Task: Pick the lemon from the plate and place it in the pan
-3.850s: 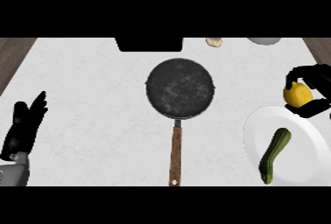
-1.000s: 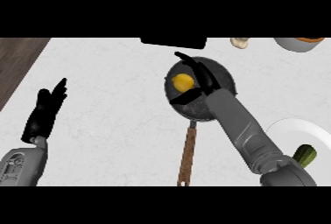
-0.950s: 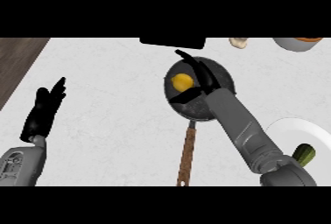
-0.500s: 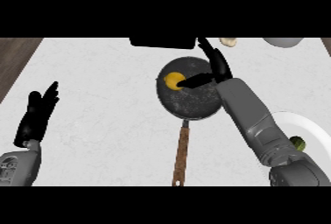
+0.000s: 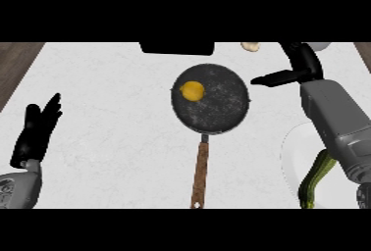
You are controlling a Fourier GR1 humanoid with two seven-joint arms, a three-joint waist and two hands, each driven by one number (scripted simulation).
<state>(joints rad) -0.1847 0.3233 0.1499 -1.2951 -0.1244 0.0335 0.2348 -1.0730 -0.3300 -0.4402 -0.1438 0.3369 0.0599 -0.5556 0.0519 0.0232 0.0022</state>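
The yellow lemon (image 5: 192,90) lies inside the dark pan (image 5: 217,105), towards its upper left; the pan's wooden handle runs down to the view's lower edge. My right hand (image 5: 299,66) hovers open to the right of the pan, thumb pointing left, apart from the lemon. The white plate (image 5: 291,152) shows at the right edge, partly hidden by my right forearm. My left hand (image 5: 38,130) rests open at the left edge, fingers up.
A green cucumber (image 5: 317,176) lies on the plate beside my right forearm. A black object (image 5: 177,47) sits at the counter's back edge, with a small pale item (image 5: 251,46) to its right. Brown floor shows past the counter's left edge.
My right hand carried the lemon from the plate to the pan, let it go, and has drawn back to the right. The lemon now lies free in the pan.
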